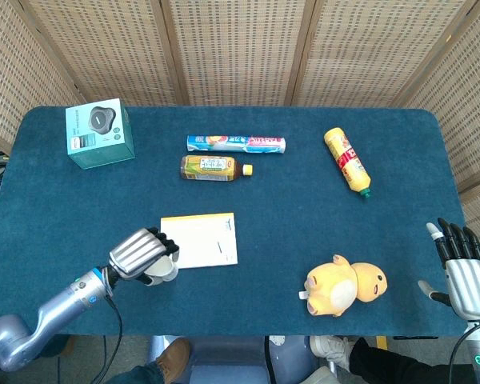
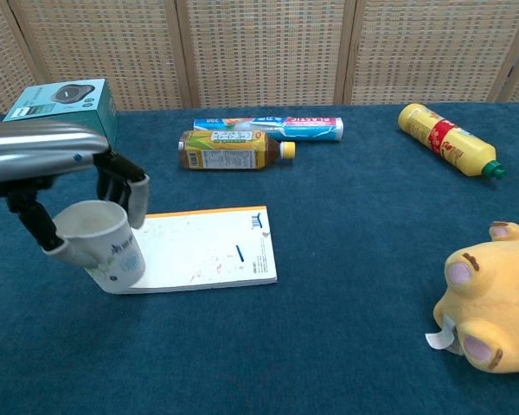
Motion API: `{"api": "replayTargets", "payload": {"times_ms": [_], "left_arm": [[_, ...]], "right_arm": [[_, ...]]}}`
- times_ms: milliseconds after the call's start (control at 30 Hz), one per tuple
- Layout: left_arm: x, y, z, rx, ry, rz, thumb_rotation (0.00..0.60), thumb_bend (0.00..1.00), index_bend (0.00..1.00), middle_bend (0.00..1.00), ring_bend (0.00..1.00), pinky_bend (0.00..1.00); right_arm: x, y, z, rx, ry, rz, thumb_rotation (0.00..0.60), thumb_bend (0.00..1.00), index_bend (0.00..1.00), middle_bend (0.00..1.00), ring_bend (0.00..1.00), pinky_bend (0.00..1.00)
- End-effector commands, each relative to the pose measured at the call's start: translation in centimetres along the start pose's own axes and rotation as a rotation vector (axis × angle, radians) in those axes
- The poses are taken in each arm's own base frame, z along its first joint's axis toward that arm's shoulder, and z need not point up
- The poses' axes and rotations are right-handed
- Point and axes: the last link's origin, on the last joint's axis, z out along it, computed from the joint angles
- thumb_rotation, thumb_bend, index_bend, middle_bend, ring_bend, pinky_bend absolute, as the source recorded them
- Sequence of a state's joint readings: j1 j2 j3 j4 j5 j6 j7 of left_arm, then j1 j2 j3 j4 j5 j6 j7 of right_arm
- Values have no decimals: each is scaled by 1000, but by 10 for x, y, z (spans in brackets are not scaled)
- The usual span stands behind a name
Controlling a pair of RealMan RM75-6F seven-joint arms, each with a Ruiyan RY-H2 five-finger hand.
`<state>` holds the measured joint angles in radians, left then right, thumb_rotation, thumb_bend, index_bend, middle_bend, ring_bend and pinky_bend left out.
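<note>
My left hand (image 1: 140, 254) (image 2: 65, 186) grips a white paper cup (image 2: 104, 246) (image 1: 163, 270) and holds it raised over the near left corner of a white notepad (image 1: 200, 238) (image 2: 203, 249). The cup tilts a little, mouth up. My right hand (image 1: 462, 270) rests at the table's right front corner with its fingers spread and nothing in it; the chest view does not show it. A yellow plush toy (image 1: 344, 286) (image 2: 489, 303) lies to its left.
A teal box (image 1: 98, 132) (image 2: 65, 108) stands at the back left. A tea bottle (image 1: 214, 167) (image 2: 231, 149) and a wrapped roll (image 1: 236, 144) (image 2: 272, 128) lie behind the notepad. A yellow squeeze bottle (image 1: 347, 162) (image 2: 445, 138) lies at the back right.
</note>
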<state>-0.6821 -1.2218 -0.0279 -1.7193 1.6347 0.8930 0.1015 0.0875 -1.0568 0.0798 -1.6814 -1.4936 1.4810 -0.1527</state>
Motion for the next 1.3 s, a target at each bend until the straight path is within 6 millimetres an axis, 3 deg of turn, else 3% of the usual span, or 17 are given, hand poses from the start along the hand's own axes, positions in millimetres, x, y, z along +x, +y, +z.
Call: {"api": "replayTargets", "payload": {"times_ms": [33,533,967,1033,1200,1300], "left_arm": [[-8,21,15,-54,-21,22,600,164,462,511,434,401],[-22,68,66,-107,-27,108,600,158,463,511,434,376],[-28,67,74,-56,-33,223,600,158,441,505,426,374],[-30,67,74,-51,-41,219,600,154,411,467,394,365],[-34,66,71,-42,-75,205,600,100,118,226,167,284],[-30,66,68,-43,-66,194,600,83,16,143,100,253]], "right_arm": [[0,0,0,-1,-2,-1,600,0,0,0,0,0],[2,4,2,-12,-3,16,600,0,0,0,0,0],[6,7,2,-12,1,32,600,0,0,0,0,0],[6,6,2,-11,2,33,600,0,0,0,0,0],[7,6,1,-10,5,33,600,0,0,0,0,0],[8,6,1,-10,7,33,600,0,0,0,0,0]]}}
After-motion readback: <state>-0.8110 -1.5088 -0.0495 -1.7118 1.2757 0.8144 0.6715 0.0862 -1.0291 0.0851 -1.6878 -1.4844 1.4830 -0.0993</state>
